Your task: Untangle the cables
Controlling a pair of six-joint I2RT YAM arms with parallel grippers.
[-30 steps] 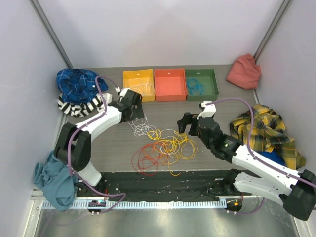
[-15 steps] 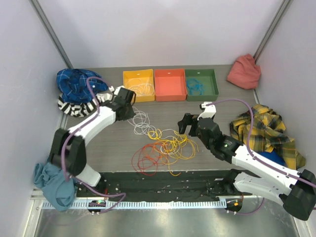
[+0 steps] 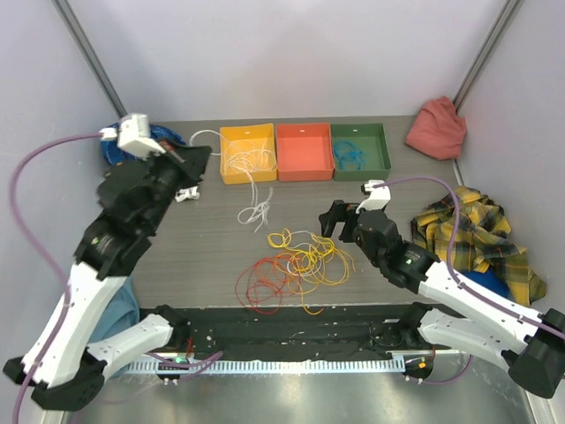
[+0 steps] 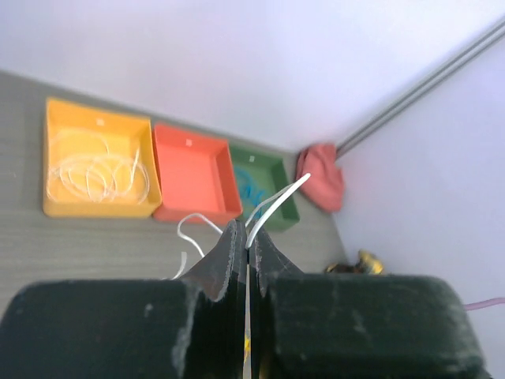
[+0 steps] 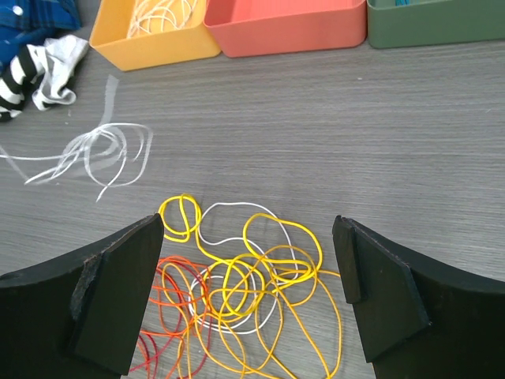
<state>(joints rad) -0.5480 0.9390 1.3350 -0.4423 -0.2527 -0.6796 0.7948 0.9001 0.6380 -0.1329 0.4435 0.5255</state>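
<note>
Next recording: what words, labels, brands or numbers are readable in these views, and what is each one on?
No text can be read in any view.
Yellow tray sticker, white, on the floor of the yellow tray: too small and blurred.
Orange tray sticker in the orange tray: unreadable.
Green tray sticker in the green tray: unreadable.

cables [image 3: 305,258] white, yellow, orange, red | yellow tray [image 3: 226,159] | red tray [image 3: 305,157] | green tray [image 3: 372,152] | shirt [image 3: 477,231] yellow plaid

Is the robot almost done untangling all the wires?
Not yet. White coils lie in the yellow bin and a blue cable in the green bin. The left gripper pinches a white cable. The yellow, orange and red cables lie tangled by the open right gripper.
</note>
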